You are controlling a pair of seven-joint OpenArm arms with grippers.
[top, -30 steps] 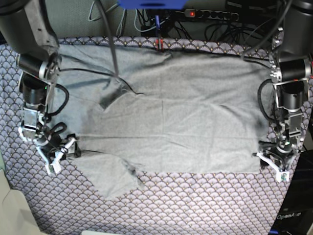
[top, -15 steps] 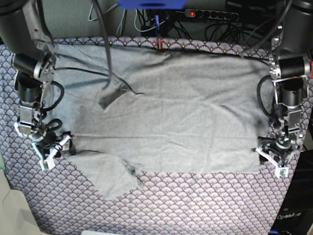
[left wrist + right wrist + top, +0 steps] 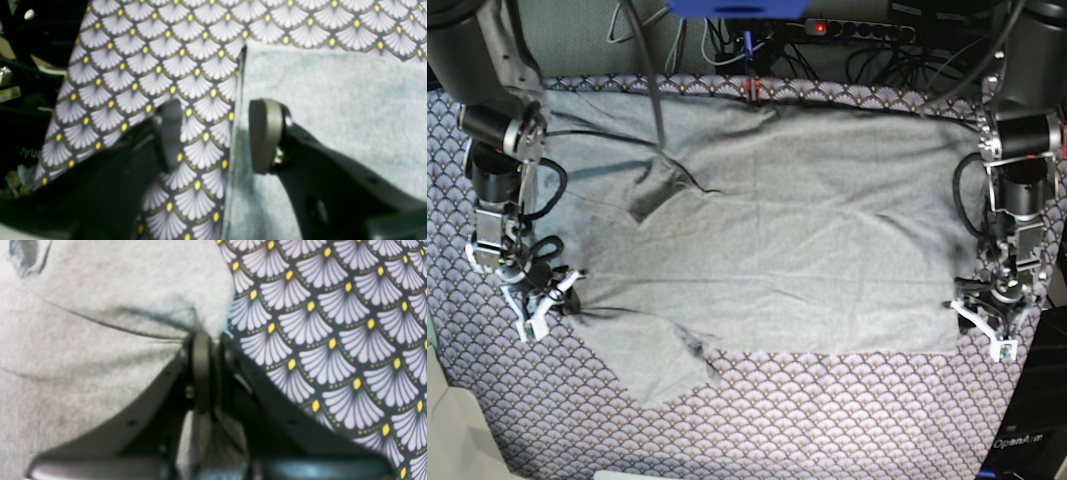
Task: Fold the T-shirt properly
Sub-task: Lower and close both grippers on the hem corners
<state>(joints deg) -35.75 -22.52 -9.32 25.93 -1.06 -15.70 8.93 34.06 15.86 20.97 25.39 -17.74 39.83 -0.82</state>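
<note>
Grey rubber pads on the right end effector are pressed together on the edge of the T-shirt, and the cloth puckers into thin creases running away from the pinch, so it looks like a real hold on the fabric near the sleeve side. Across the worktop, the left end effector stands wide apart and holds nothing: one pad sits over the grey hem, the other over the scallop-patterned cloth, with the shirt's edge running between them.

Spread outward from those two points, the T-shirt lies flat and mostly smooth across the middle of the patterned cloth, its length running from one arm to the other. One sleeve splays out along the near edge, and another is folded over with a darker patch showing near the far side.

To my eye the step in hand is getting both near corners gripped before any lift. For that to go well, the left end effector should come down low enough to catch the shirt's edge alone, not the patterned cloth beneath it, and close fully before either arm rises; lifting with one side loose would drag the shirt askew.

No containers are in sight, only cables and a power strip behind the worktop.
</note>
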